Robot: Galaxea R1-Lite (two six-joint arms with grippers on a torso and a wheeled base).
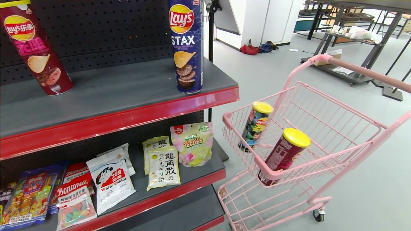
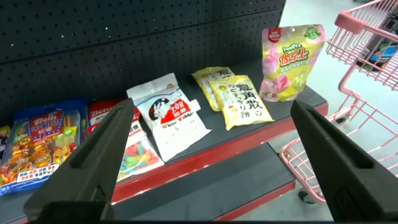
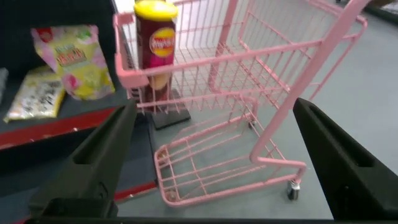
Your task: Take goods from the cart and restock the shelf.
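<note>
Black fingers (image 2: 93, 162) of my left pincer (image 2: 211, 107) stand wide apart with nothing between them. Straight ahead through the gap I see the lower board of the shelf (image 2: 249, 142). A white bag (image 2: 169, 117) lies just ahead, with two yellow bags (image 2: 236, 99) beside it. A green and pink pouch (image 2: 292, 53) stands farther along, toward the cart end, and a blue sweet pack (image 2: 43, 146) lies off to the other side. My right pincer (image 3: 214, 106) is spread just as wide and grips nothing. Ahead of it is the pink cart (image 3: 273, 50), with a dark red can (image 3: 155, 43) under a yellow lid standing inside the basket against the wire wall nearest that pincer. Farther out, the head camera shows a many-coloured can (image 1: 256, 125), also yellow-lidded, deeper in the same basket on the shelf side. On the board above the one my left pincer faces, a blue can (image 1: 186, 48) stands at the cart end. A tall red can (image 1: 37, 54) is on the same board, well apart from it.
</note>
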